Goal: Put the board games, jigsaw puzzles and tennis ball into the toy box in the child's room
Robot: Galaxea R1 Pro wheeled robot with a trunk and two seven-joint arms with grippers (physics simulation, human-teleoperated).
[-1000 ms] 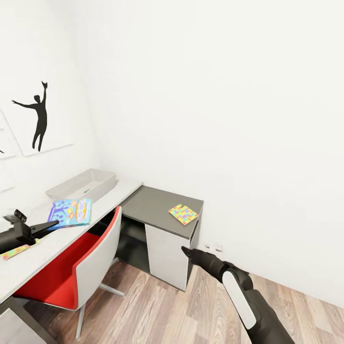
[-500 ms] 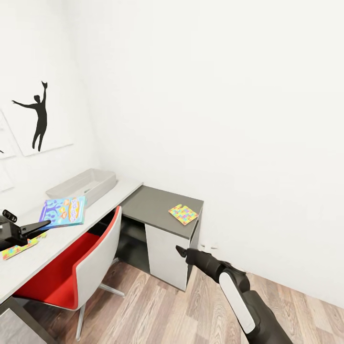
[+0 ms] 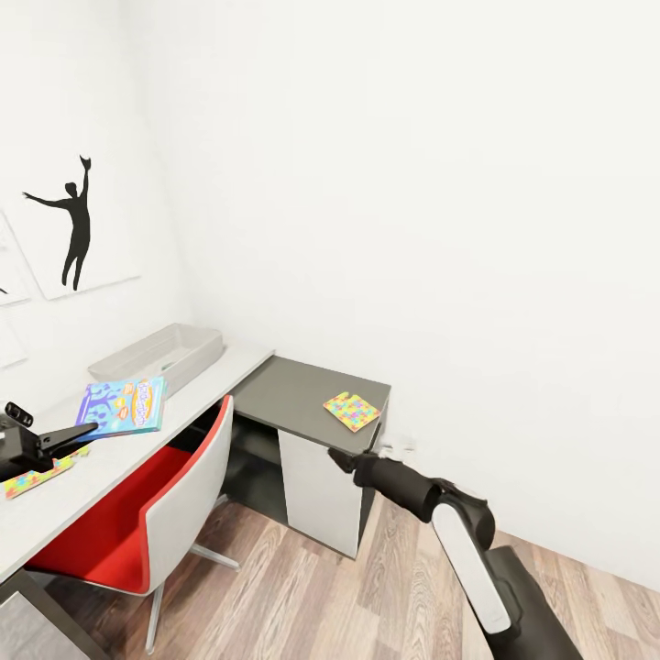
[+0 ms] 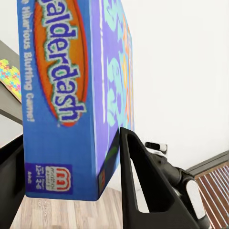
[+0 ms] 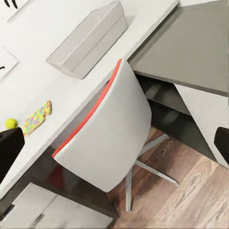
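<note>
White walls enclose a narrow room with a wood-plank floor (image 3: 367, 596). Along the left side runs a long white table (image 3: 110, 458), joined at its far end to a lower dark grey unit (image 3: 293, 394). A light grey toy box (image 3: 165, 353) sits on the table close to the wall. Held just above the table by the left gripper (image 3: 78, 431) is a blue board game (image 3: 122, 405), its cover printed in cartoon colours; in the left wrist view the two black fingers (image 4: 143, 191) press against both sides of the box, which reads "Balderdash" (image 4: 62, 95). A jigsaw puzzle (image 3: 41, 472) lies flat on the table under that gripper, and the right wrist view shows a tennis ball (image 5: 11, 123) resting on the table just beside the same puzzle (image 5: 37, 117). A second jigsaw puzzle (image 3: 352, 411) lies on the dark grey unit near its right edge. A white chair with a red seat (image 3: 156, 504) is tucked under the table. The right gripper (image 3: 341, 458) is stretched out in front of the dark unit, over the floor, holding nothing; its fingertips sit at opposite edges of the right wrist view, spread wide apart. A black silhouette picture (image 3: 73, 225) hangs on the left wall.
</note>
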